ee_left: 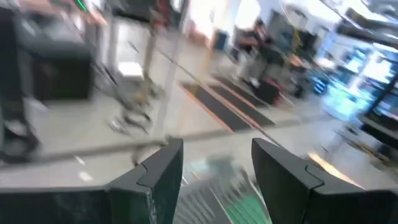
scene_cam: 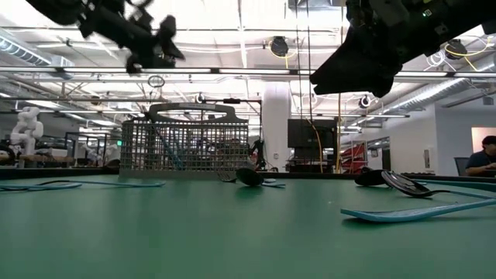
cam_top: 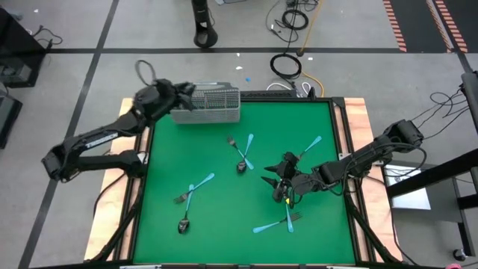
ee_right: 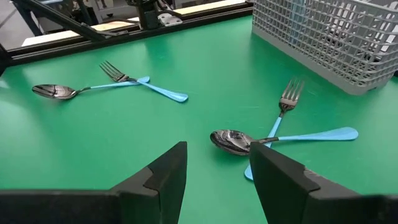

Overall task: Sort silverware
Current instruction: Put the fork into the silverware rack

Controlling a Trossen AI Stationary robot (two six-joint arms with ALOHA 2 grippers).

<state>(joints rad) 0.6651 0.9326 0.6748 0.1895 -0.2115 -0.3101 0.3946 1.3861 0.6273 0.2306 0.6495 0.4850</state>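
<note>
The grey wire-mesh basket (cam_top: 213, 104) stands on the green mat at its far edge. My left gripper (cam_top: 188, 95) hangs above the basket's left end, well clear of its handle in the low view (scene_cam: 155, 46). It is open, with nothing between its fingers (ee_left: 214, 149). Silverware lies on the mat in crossed pairs of fork and spoon with light blue handles: one pair mid-table (cam_top: 243, 155), one near left (cam_top: 190, 196), one near right (cam_top: 282, 220). My right gripper (cam_top: 278, 187) hovers open over the right half, pointing at the middle pair's spoon (ee_right: 233, 141) and fork (ee_right: 287, 99).
Another blue-handled piece (cam_top: 310, 147) lies just beyond my right gripper, toward the far right. Wooden boards (cam_top: 358, 112) border the mat (cam_top: 224, 224) on both sides. Bare mat lies between the pairs. People stand in the room beyond the table.
</note>
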